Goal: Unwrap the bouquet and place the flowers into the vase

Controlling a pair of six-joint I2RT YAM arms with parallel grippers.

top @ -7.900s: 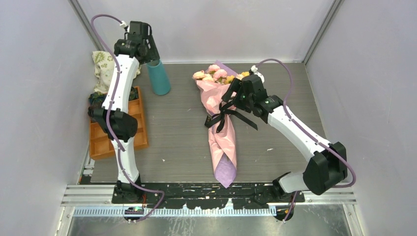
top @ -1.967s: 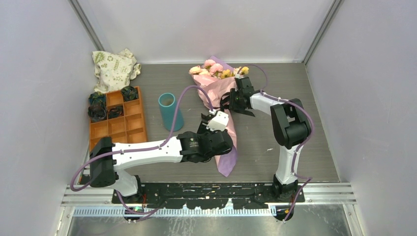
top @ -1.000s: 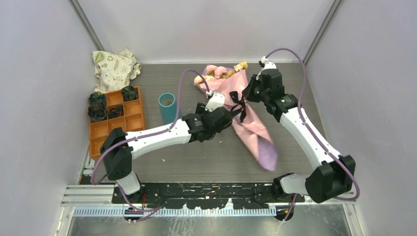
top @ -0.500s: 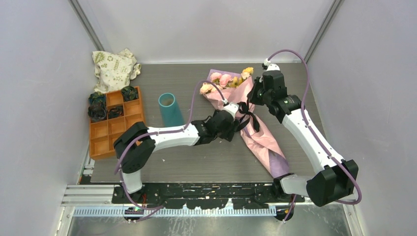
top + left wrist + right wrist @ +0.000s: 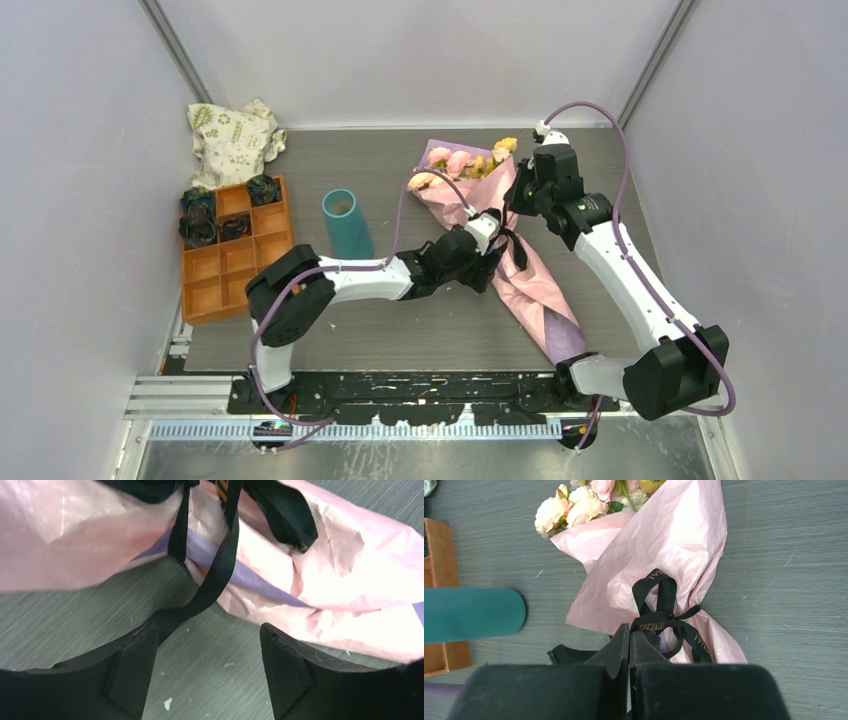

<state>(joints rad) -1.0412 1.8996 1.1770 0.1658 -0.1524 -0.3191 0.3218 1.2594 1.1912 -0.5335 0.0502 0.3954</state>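
**Top view:** Bouquet (image 5: 533,288) lies flat on table (image 5: 400,330), wrapped and tied. Blooms point to 11 o'clock, paper tail to 5. Teal vase (image 5: 347,222) stands upright, well apart at bouquet's 9 o'clock, near orange tray (image 5: 238,268). L gripper (image 5: 497,268) sits low at the wrap's mid-section. R gripper (image 5: 515,200) is at its 1 o'clock side.

**L wrist view:** Jaws of the L gripper stand wide apart, w/ only table between. One tail of the black ribbon (image 5: 215,575) runs down to a fingertip (image 5: 137,655) at 8 o'clock. No grip on it. Pink paper (image 5: 350,580) w/ lilac strip is at 12.

**R wrist view:** R gripper jaws are pressed together, tips at the ribbon knot. Whether ribbon is pinched: cannot tell. Flowers (image 5: 574,507) are at 11 o'clock.
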